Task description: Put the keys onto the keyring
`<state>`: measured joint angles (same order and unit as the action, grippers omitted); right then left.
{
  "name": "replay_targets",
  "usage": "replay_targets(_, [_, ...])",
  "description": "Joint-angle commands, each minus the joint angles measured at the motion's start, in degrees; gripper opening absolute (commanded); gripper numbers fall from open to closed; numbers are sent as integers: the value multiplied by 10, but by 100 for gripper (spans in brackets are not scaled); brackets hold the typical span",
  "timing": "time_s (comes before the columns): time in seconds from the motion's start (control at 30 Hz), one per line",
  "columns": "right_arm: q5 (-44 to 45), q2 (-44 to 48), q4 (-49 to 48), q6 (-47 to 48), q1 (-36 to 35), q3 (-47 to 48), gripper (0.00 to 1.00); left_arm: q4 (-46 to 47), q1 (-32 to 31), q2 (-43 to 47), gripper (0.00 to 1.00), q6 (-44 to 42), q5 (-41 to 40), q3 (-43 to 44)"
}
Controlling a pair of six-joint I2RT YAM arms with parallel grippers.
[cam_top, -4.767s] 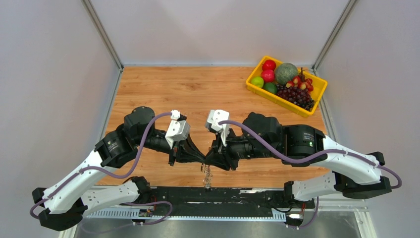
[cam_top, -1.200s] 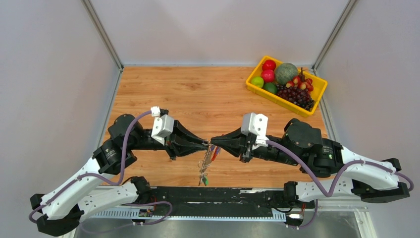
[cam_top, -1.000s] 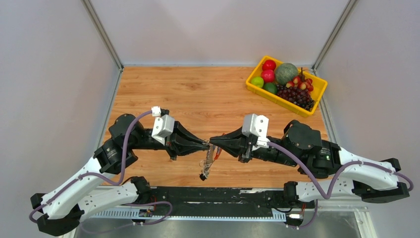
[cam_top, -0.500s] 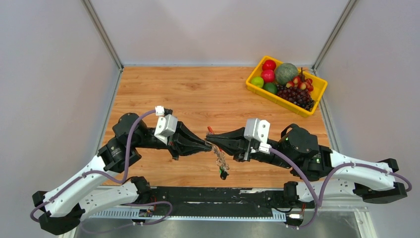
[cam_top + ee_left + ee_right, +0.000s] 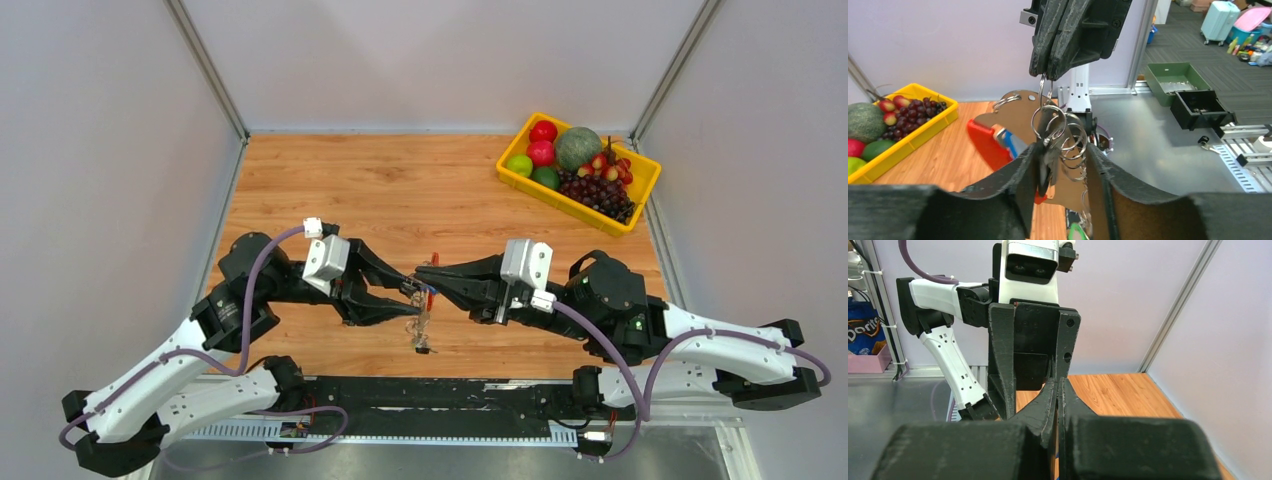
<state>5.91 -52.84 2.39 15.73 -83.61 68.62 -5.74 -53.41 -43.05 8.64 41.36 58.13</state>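
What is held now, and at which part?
The right claw pinches the keyring by its top wire ring; the keys hang below. The left claw is open, holding nothing.

Three cameras placed by the yellow tray [image 5: 512, 180]
Overhead looks down; the close left wrist view shares the tray [image 5: 913, 142]; right wrist faces away.

Pale grey walls [image 5: 430, 60] enclose the wooden desk [image 5: 380, 180], with aluminium posts [image 5: 207, 68] at 11 and 1 o'clock. A yellow fruit tray [image 5: 512, 180] sits near 1 o'clock. Beyond lie grey carpet [image 5: 1193, 45], a green bin [image 5: 1159, 90] and suitcases [image 5: 1217, 21]. The light is even.
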Motion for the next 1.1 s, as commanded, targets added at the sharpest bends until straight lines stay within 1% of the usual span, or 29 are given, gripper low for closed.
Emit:
replay_targets(0.0, [-4, 16, -31, -7, -6, 8, 0, -28, 2, 19, 51, -17, -31, 9])
replay_targets(0.1, [-9, 19, -26, -15, -6, 12, 0, -50, 2, 29, 55, -35, -72, 18])
replay_targets(0.17, [-12, 20, -1, -17, -5, 15, 0, -60, 2, 36, 56, -44, -91, 23])
replay_targets(0.23, [-15, 20, 10, -20, -6, 18, 0, -63, 2, 42, 58, -48, -99, 29])
replay_targets(0.4, [-21, 22, 33, -27, -6, 23, 0, -55, 2, 46, 59, -48, -93, 44])
replay_targets(0.67, [-30, 27, 39, -35, -6, 22, 0, -24, 2, 38, 59, -35, -64, 51])
replay_targets(0.8, [-32, 26, 39, -35, -7, 25, 0, -4, 1, 31, 55, -18, -48, 41])
replay_targets(1.07, [-39, 15, 38, -30, -7, 34, 0, 49, 2, 19, 41, 17, -18, 18])
